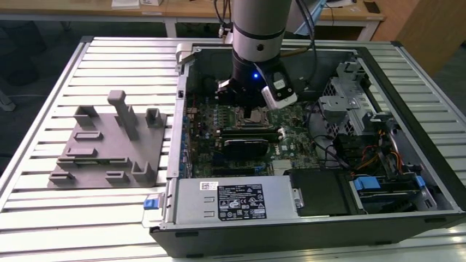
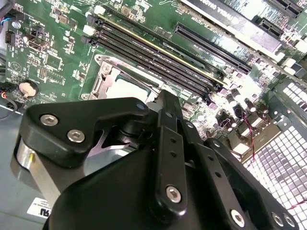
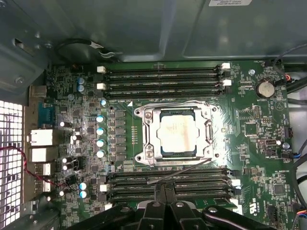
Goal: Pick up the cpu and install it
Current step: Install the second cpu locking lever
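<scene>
CPU: the cpu [image 3: 178, 133] is being seen lying flat in the socket [image 3: 144, 136], silver top up, edges squared to the frame; being square, no long axis is being shown.
Socket: it is being flanked on the board [image 3: 259, 158] by memory slots [image 3: 163, 76] on two sides.
Case: the open case [image 1: 407, 180] is being seen holding the board, drives and cables.
Gripper: the gripper [image 3: 165, 189] is being held just over the socket, fingers [image 3: 159, 194] pressed together, nothing gripped.
Table: a grey block [image 1: 109, 144] is lying beside the case on the table [image 1: 43, 109].
</scene>
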